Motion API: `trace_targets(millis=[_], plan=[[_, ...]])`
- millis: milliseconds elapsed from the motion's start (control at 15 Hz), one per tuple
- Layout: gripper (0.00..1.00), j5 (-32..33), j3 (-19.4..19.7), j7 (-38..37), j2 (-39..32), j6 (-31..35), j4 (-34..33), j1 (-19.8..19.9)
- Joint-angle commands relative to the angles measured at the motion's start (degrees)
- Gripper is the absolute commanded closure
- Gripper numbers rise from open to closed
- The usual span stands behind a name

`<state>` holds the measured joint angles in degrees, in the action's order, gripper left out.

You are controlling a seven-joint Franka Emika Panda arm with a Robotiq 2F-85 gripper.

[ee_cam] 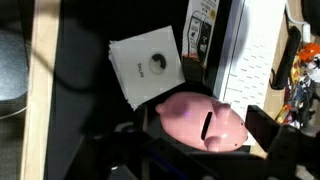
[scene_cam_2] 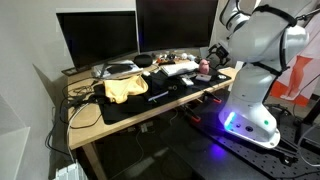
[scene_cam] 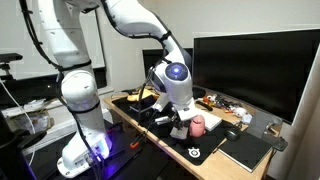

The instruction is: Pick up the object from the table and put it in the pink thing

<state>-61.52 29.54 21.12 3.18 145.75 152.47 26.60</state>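
Note:
The pink thing (ee_cam: 200,122) is a pale-pink piggy bank with a slot on top, standing on a black desk mat. It also shows in both exterior views (scene_cam: 198,124) (scene_cam_2: 204,67). My gripper (ee_cam: 197,138) hangs right over it; dark fingers show on either side of the pig, spread apart, with nothing seen between them. In both exterior views the gripper (scene_cam: 184,122) (scene_cam_2: 211,58) is low at the pig, at the desk's end. No other task object can be made out in the jaws.
A white square paper sleeve (ee_cam: 148,65) lies beside the pig. A white keyboard (ee_cam: 245,60) is close by. Monitors (scene_cam: 250,65) (scene_cam_2: 140,30) stand at the back. A yellow cloth (scene_cam_2: 122,88) and cables clutter the mat.

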Motion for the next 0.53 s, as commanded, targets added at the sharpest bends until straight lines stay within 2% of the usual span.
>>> trace_targets(millis=[0,333,400,467], plan=[[0.0,8.5,0.9,0.6,9.8,-2.7,5.8,2.5],[0.0,24.4,1.1,0.1,17.2,-6.1,9.4,4.8],[0.0,26.3,1.8,0.8,15.9,-8.0,6.8,4.2],[0.0,28.5,2.0,1.0,17.1,-8.7,7.0,4.0]])
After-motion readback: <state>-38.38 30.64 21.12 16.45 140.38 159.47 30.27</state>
